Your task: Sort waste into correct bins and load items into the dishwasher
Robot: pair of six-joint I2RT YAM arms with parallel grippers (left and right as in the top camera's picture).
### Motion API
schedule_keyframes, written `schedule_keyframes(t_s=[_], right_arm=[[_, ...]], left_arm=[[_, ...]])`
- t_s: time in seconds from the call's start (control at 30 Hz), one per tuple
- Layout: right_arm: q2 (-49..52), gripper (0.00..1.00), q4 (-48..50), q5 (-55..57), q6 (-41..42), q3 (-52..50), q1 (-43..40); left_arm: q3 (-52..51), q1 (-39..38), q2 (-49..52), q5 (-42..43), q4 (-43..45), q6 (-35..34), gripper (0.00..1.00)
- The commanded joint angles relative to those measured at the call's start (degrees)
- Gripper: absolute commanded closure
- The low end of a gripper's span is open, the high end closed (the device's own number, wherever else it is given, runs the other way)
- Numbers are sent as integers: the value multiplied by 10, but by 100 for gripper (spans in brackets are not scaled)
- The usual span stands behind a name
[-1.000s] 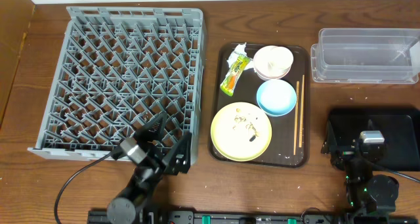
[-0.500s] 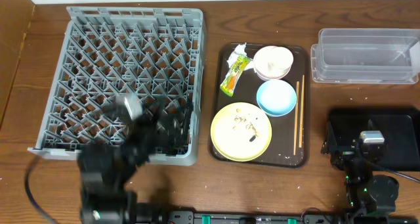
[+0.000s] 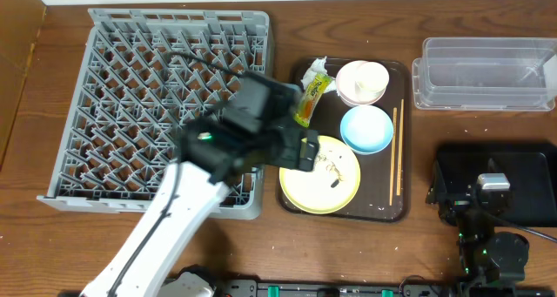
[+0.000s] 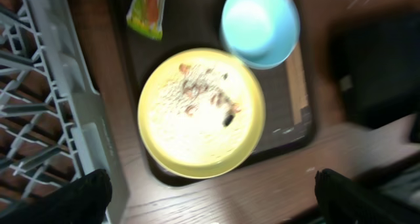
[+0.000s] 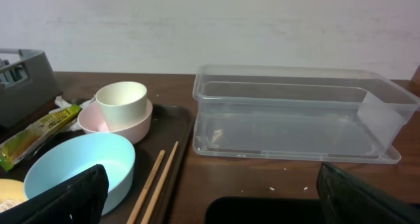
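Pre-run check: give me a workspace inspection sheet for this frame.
surface: brown wooden table
job's things: grey dish rack, no dishes seen in it; on the brown tray: yellow plate with crumbs, blue bowl, cream cup inside pink bowl, wrapper, napkin, chopsticks; clear tub empty; black bin partly under the right arm
clutter: nothing seen
grippers: left gripper open above the plate; right gripper open
cables: thin lead beside that arm's base
surroundings: pale wall behind the table
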Motion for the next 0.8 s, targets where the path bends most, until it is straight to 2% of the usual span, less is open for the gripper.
schedule_keyframes(t_s=[0.0, 0.2, 0.33, 0.77], right_arm=[[-3, 1, -2, 1, -6, -1, -3], [-3, 1, -2, 1, -6, -1, -3], [-3, 1, -2, 1, -6, -1, -3], [-3, 1, -2, 1, -6, -1, -3]], left_arm=[[14, -42, 30, -63, 8, 17, 0], [14, -72, 61, -18, 16, 16, 0], [14, -84, 69, 62, 43, 17, 0], [11, -98, 127, 56, 207, 17, 0]])
